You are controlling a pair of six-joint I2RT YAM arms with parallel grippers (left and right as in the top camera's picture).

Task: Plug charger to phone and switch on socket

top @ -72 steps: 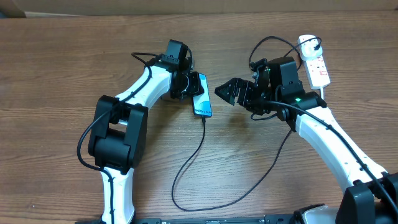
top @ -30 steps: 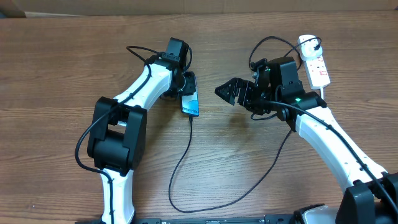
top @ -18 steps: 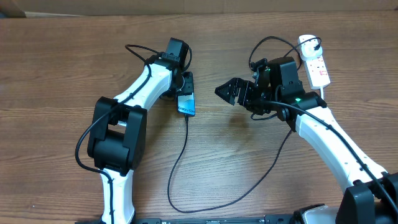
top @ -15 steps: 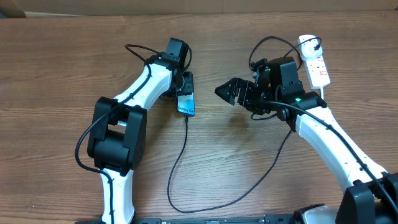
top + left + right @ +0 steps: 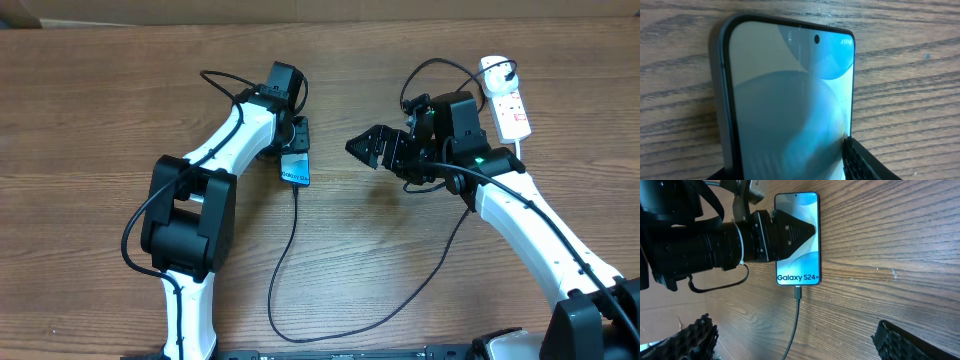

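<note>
Locate the slim rectangular smartphone with the bright blue-cyan screen (image 5: 295,172). It lies flat on the brown wood-grain table (image 5: 100,90), left of centre. The left gripper (image 5: 297,148) is against it. In the left wrist view, a black ribbed finger (image 5: 860,162) bears on one long edge, and a dark part shows at the opposite edge.

Check the long thin black charger cable (image 5: 796,312). Its small connector tip (image 5: 798,294) sits in the port on the phone's bottom edge, just below the black "Galaxy S24+" text. The cable loops toward the near table edge and runs back under the right arm.

The right gripper (image 5: 365,148) hangs to the right of the phone, apart from it, with jaws spread and nothing between them.

The white elongated plastic power strip with red markings (image 5: 510,105) lies at the far right. You cannot tell its switch position.
</note>
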